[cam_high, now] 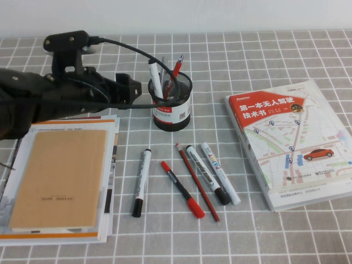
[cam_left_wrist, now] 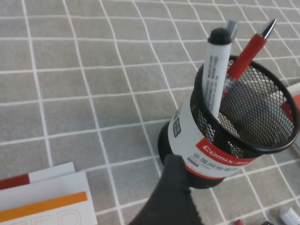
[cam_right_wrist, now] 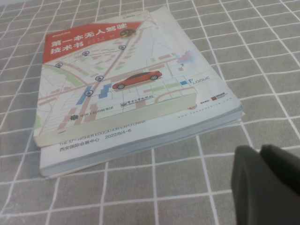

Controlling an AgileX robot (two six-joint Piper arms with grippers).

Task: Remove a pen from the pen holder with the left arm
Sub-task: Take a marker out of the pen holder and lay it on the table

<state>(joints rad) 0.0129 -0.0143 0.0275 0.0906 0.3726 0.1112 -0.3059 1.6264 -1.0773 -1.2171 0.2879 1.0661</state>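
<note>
A black mesh pen holder [cam_high: 172, 104] with a red and white label stands on the grey checked cloth at mid-table. A white marker [cam_high: 155, 77], a red pen [cam_high: 177, 66] and a grey pen stand in it. My left gripper [cam_high: 131, 91] hovers just to the left of the holder, open and holding nothing. In the left wrist view one dark finger [cam_left_wrist: 174, 185] shows close beside the holder [cam_left_wrist: 206, 154], with the marker [cam_left_wrist: 216, 70] and red pen [cam_left_wrist: 246, 51] sticking out of it. My right gripper [cam_right_wrist: 260, 152] is shut and empty, low over the cloth near the book.
Several pens and markers [cam_high: 187, 179] lie on the cloth in front of the holder. A brown-covered pad on a stack of papers [cam_high: 60, 176] lies under the left arm. A thick book [cam_high: 291, 143] lies at the right.
</note>
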